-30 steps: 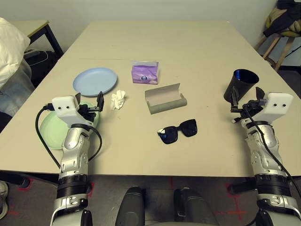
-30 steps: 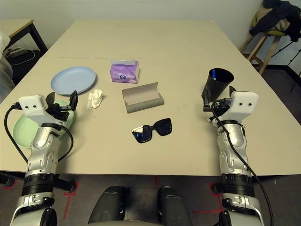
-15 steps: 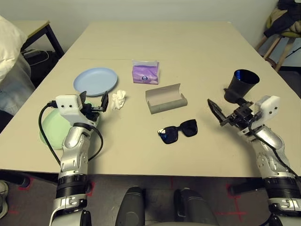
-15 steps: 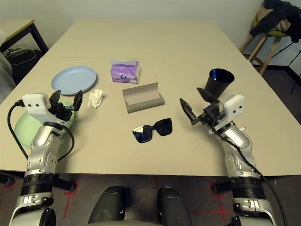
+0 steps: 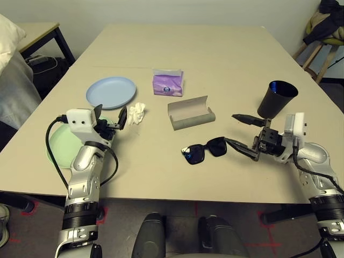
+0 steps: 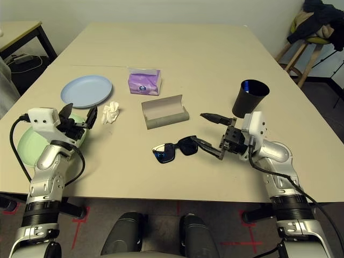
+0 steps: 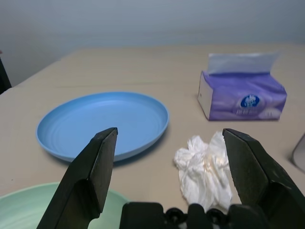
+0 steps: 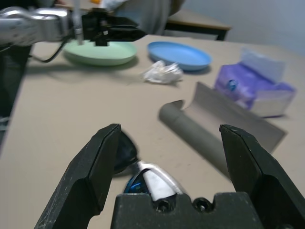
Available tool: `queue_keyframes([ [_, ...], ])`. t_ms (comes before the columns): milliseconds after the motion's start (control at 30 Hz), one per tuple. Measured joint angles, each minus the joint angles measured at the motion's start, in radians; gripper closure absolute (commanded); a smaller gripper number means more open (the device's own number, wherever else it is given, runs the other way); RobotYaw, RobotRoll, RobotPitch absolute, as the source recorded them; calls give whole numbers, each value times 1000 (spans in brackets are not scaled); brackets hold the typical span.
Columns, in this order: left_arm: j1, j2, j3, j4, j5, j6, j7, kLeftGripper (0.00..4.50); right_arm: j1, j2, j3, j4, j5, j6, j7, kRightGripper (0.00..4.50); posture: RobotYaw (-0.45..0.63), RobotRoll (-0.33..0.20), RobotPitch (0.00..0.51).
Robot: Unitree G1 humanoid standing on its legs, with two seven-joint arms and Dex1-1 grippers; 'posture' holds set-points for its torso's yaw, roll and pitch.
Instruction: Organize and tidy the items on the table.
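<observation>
lining up the right gripper on the black sunglasses

its jaws gape empty beside them near the table's front; close squarely across the frame, then carry to the open grey case. left gripper gapes too, over the green plate. counted: 2 plates, 1 tissue, 1 cup, 1 purple pack.

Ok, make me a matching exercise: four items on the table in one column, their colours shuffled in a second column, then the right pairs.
Items:
1. cup
2. tissue pack
3. glasses case
4. plate beside the crumpled tissue

Colours:
A. purple
B. light blue
C. grey
D. black

Pairs: 1-D, 2-A, 3-C, 4-B
</observation>
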Motion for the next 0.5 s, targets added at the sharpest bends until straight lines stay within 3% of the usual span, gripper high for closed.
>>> queue_keyframes([
  [333,-14,132,57,-101,-113,401,-9,0,-4,-2,3,26,-5,-11,54,21,240,0,29],
  [500,-79,190,132,-87,-147,613,50,0,-16,19,17,32,-11,-16,53,21,244,0,31],
])
